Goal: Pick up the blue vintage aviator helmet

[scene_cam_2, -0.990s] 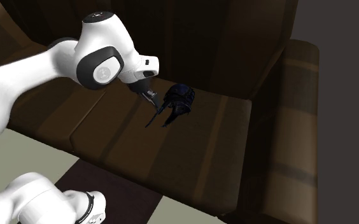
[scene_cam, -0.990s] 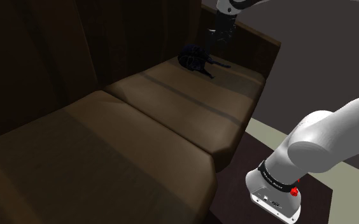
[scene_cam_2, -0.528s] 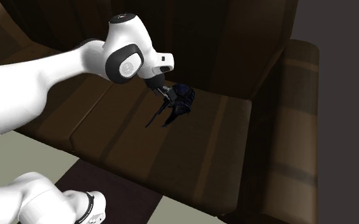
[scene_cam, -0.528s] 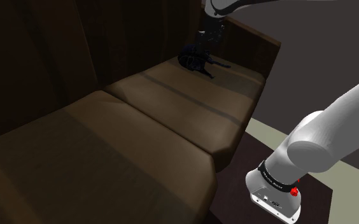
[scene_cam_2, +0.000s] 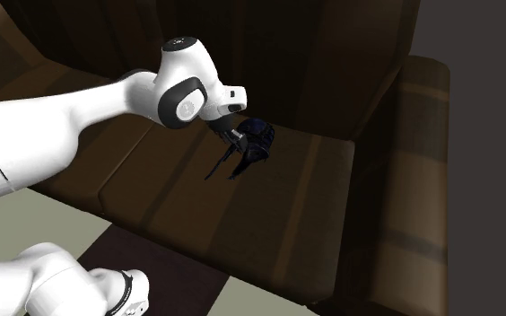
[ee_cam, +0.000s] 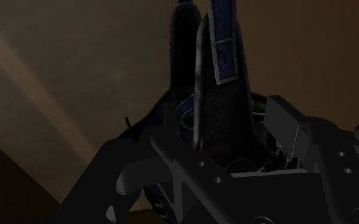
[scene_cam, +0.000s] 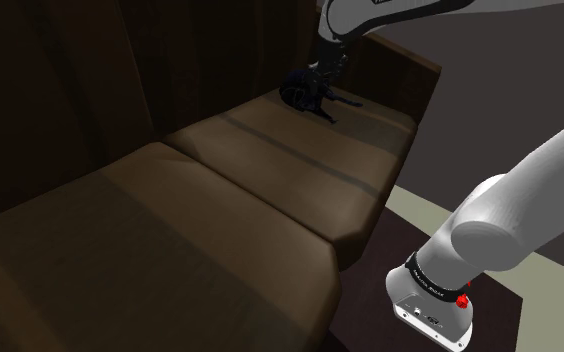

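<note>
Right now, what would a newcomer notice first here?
The big white arm reaching over a brown sofa dominates the second exterior view. Its black claw sits right at a dark blue helmet at the back of the end seat cushion.

Aviator helmet (scene_cam: 298, 92) sits on the sofa's (scene_cam: 270, 190) end cushion, back by the backrest (armrest (scene_cam: 405, 70) near), gripper (scene_cam: 320, 78) just beside it.

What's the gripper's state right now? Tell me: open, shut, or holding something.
Gripper: right at the dark blue helmet, but whether it is open or shut on it cannot be told.
</note>
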